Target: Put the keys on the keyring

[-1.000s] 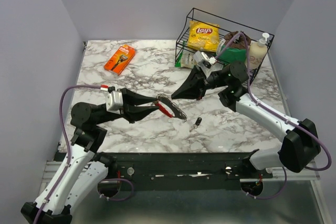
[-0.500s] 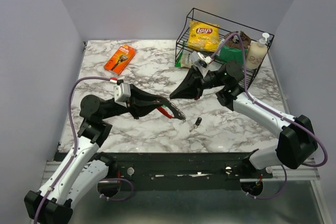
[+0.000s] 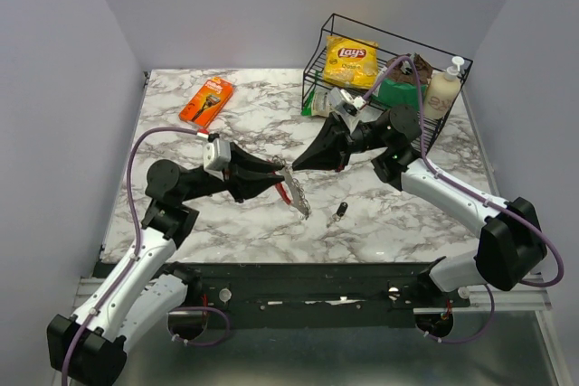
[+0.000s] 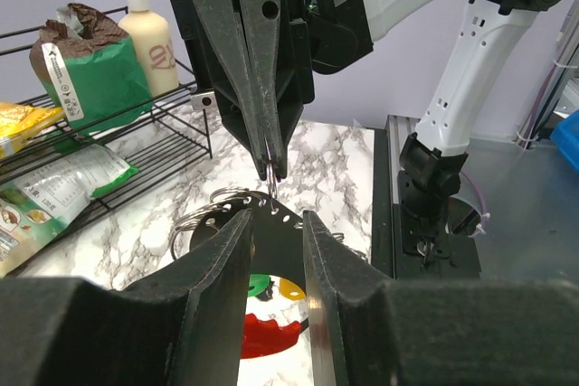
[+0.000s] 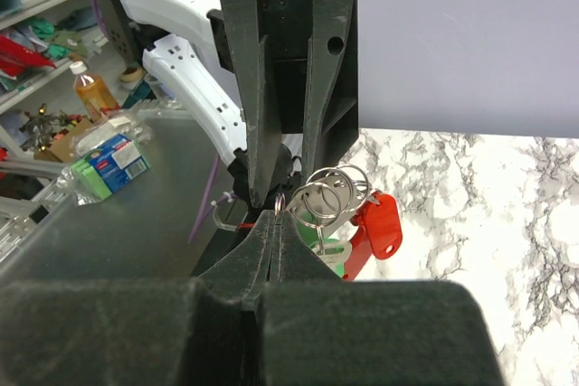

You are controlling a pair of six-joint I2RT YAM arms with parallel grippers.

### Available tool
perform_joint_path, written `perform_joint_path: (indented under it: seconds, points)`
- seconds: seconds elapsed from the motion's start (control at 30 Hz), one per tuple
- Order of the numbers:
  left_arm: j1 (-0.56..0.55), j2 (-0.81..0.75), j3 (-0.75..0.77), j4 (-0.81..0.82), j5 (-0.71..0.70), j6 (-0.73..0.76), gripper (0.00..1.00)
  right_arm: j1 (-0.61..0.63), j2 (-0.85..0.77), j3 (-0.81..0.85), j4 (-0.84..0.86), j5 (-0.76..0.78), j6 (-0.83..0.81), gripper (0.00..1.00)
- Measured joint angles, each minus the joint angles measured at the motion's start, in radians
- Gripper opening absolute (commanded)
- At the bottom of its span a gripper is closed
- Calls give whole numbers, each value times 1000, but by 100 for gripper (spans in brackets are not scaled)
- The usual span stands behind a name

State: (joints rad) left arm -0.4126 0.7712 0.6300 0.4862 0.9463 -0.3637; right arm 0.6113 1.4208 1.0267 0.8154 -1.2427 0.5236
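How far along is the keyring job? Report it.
Not done yet: coloured keys hang at the keyring, beside the part-open left gripper. In hand: the right gripper pinches a small ring beside it. Left: one dark key lies loose on the table.

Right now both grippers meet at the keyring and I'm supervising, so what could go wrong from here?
The right gripper pinches a small split ring only at its very tips; the ring may slip out. The left gripper is part open right beside the keyring, so a bump by either arm could wrench it loose. A loose key lies on the table far below the hanging keys; a swing would not reach it.
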Motion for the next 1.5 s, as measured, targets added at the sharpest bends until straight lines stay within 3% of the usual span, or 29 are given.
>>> perform_joint_path:
  seconds: [0.7,1.2,1.3,1.33,1.5]
  points:
    - [-1,79,-35,190,14,-124,35,0,14,-1,30,0,18,1]
    - [-13,129,-37,259,14,-164,20,0,28,-19,60,-2,42,1]
    - [-13,129,-37,253,14,-161,9,0,28,-21,66,-4,47,1]
    - [-13,129,-37,250,13,-158,0,0,28,-21,68,-5,50,1]
    - [-13,129,-37,243,12,-148,0,0,28,-24,76,-6,56,1]
